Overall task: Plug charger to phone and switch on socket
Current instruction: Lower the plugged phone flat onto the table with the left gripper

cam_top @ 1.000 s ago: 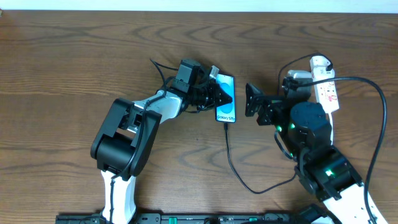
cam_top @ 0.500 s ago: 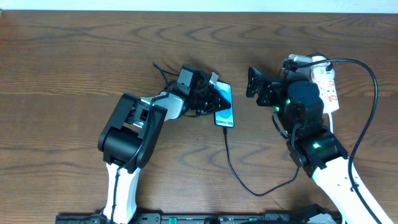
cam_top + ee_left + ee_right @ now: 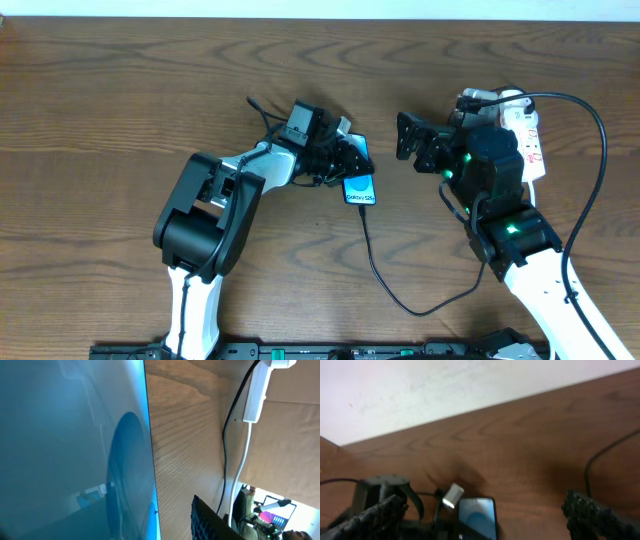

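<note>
The phone (image 3: 361, 188) lies on the table with its blue screen up and its far part under my left gripper (image 3: 343, 160). The charger cable (image 3: 378, 270) runs from the phone's near end, loops toward me and goes off right. In the left wrist view the phone's screen (image 3: 75, 440) fills the left side. One finger pad (image 3: 210, 521) stands apart from the phone's edge and the other finger is hidden. My right gripper (image 3: 412, 150) is open and empty, right of the phone (image 3: 479, 517). The white socket strip (image 3: 531, 148) lies behind the right arm, partly hidden.
A thick black robot cable (image 3: 600, 180) arcs round the right arm past the socket strip. The socket strip (image 3: 258, 391) and a thin black cable (image 3: 226, 445) show in the left wrist view. The table's far edge meets a white wall (image 3: 445, 385).
The right gripper has moved away from me toward the table's far side. The phone has shifted slightly under the left gripper, so less of its screen shows.
</note>
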Tool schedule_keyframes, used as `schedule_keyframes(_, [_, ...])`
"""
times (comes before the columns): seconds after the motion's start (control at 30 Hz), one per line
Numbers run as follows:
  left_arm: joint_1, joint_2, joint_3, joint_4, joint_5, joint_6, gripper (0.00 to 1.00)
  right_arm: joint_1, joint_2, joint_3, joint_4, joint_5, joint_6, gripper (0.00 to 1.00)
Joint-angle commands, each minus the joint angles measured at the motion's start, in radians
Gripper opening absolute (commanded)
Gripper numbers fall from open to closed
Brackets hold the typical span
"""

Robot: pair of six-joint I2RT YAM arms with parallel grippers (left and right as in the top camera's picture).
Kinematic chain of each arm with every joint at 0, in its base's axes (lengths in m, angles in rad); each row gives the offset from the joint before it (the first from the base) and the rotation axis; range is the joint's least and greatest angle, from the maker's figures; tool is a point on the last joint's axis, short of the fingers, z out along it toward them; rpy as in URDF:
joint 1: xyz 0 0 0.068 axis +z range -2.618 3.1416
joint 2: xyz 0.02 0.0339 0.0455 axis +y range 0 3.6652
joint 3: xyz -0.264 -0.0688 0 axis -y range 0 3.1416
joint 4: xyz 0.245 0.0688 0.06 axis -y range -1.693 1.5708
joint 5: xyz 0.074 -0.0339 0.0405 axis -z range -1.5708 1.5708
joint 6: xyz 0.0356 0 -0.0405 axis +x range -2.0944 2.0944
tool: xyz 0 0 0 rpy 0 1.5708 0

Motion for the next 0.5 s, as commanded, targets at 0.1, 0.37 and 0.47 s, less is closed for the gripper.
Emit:
schedule_keyframes(0.1, [-0.039, 0.041, 0.002, -0.134, -0.256, 0.090, 0.41, -0.006, -0.047, 0.006, -0.051, -0.008, 0.010, 0.99])
schedule_keyframes(0.37, [-0.058, 0.041, 0.025, -0.200, -0.341, 0.148, 0.45, -0.006, -0.089, 0.006, -0.133, -0.008, 0.010, 0.99])
schedule_keyframes(0.47, [-0.058, 0.041, 0.025, -0.196, -0.245, 0.246, 0.46, -0.006, -0.092, 0.006, -0.132, -0.008, 0.011, 0.99])
